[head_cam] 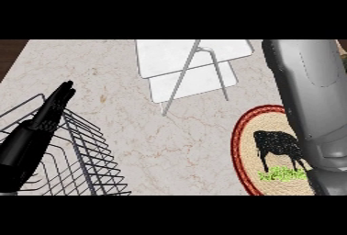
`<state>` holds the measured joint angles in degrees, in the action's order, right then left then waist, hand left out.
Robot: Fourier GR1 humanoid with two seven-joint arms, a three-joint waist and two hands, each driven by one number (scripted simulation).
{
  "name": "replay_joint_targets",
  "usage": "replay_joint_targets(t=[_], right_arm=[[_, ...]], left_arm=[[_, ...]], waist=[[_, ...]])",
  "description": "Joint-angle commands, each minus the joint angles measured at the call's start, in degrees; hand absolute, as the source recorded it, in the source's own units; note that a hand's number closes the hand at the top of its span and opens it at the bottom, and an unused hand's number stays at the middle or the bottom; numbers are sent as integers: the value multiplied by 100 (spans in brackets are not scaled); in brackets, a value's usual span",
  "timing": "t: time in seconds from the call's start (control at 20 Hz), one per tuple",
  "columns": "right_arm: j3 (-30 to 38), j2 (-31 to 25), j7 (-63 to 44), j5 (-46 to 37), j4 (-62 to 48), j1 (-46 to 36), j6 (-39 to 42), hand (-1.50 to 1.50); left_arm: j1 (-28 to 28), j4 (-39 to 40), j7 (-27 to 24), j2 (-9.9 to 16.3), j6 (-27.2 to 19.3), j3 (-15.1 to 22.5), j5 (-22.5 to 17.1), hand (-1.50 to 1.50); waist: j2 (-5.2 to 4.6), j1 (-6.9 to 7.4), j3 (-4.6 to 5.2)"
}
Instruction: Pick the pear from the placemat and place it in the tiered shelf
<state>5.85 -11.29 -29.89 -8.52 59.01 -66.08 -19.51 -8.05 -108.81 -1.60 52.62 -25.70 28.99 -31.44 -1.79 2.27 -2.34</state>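
The counter (169,137) is a pale marble surface with thin brown veins; at the far left corner a dark wooden strip (12,53) shows beside it. On the far side stands the tiered shelf (190,64), with white trays and thin grey metal legs. At the near left lies a black wire rack (81,160), cut off by the edge. The left hand (55,106) rests above it, fingers straight and together, holding nothing. At the near right is the round woven placemat (261,151) with a red border and a black cow picture. The grey right forearm (315,110) covers its right part. The right hand is hidden, and the pear cannot be seen anywhere.
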Motion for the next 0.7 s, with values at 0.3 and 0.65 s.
replay_joint_targets(t=[0.3,0.65], right_arm=[[956,-902,357,-266,-354,341,-1150,-150],[1378,-1737,673,311,-233,879,-8,-150]], left_arm=[[798,872,120,-453,-209,635,-124,0],[920,932,64,-327,-350,565,-191,0]], waist=[[6,-427,242],[67,-612,228]])
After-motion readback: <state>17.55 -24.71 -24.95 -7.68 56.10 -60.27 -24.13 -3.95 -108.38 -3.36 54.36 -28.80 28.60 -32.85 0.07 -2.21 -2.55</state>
